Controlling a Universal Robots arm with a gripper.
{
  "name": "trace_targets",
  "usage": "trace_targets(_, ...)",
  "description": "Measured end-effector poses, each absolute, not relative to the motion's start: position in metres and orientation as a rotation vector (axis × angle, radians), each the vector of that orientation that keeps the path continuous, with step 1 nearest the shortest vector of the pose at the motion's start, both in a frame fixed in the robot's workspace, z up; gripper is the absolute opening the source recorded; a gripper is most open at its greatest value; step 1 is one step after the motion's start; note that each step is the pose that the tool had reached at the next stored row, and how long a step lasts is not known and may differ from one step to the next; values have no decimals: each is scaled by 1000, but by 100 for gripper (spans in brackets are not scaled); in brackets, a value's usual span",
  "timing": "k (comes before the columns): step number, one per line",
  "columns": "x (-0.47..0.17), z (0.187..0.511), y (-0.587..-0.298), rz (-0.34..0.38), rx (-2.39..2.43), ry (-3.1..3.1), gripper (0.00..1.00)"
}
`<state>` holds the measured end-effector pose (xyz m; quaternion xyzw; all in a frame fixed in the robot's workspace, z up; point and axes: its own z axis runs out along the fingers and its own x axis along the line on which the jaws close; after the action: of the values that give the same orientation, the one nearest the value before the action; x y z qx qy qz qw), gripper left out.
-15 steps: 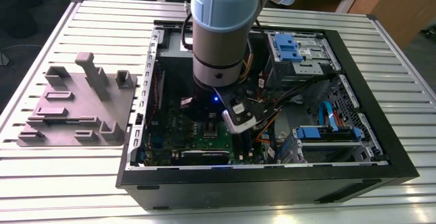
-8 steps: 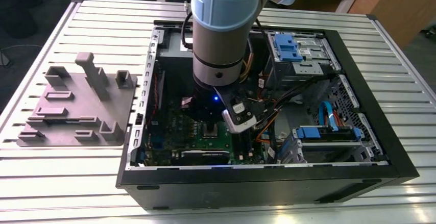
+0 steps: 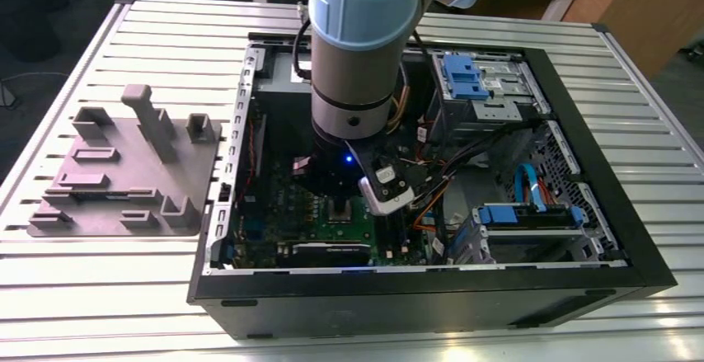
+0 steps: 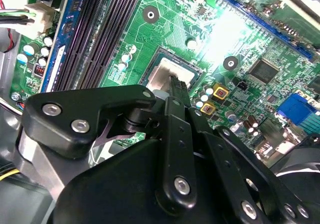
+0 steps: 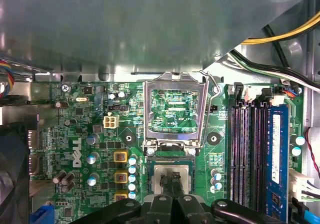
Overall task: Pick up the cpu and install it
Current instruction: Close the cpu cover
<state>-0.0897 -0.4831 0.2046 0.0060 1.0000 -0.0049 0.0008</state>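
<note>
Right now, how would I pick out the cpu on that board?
Look inside the open black computer case, on the green motherboard. Beside the long black memory slots, the cpu is the small flat silver-grey square under the black gripper, solid, unlike the open metal frame beside it.

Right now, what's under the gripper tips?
The cpu, silver top showing, in the socket with the retention frame flipped open. The gripper covers the chip's middle, so whether it sits flat cannot be seen.
</note>
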Motion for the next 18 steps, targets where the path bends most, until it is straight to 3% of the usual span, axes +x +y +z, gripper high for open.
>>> trace_targets(18, -90, 218, -483, -16, 21, 3140, 10)
